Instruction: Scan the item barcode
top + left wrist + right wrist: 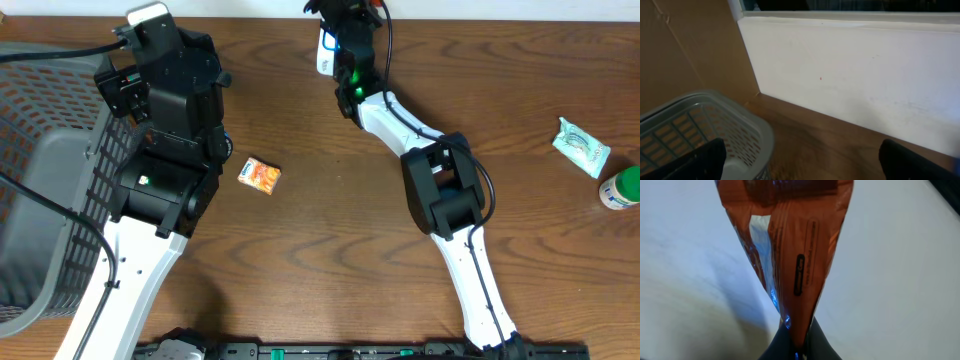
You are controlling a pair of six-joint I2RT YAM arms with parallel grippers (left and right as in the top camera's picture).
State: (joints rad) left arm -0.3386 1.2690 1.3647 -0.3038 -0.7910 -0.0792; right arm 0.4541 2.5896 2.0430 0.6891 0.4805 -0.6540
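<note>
The item is an orange foil packet with a bluish-white patch on one side and small dark print. It hangs crumpled in front of a white wall. My right gripper is shut on its lower end, the dark fingers pinching the foil flat. From above, the right gripper is stretched to the table's back edge, and the arm hides most of the packet. No barcode shows. My left gripper stands open and holds nothing, over the wood near the basket's rim. It points at the back wall.
A grey mesh basket fills the left side, its rim under the left gripper. A small orange snack packet lies mid-table. A teal-and-white packet and a green-capped bottle sit at the right edge. A white-and-blue thing is beside the right wrist.
</note>
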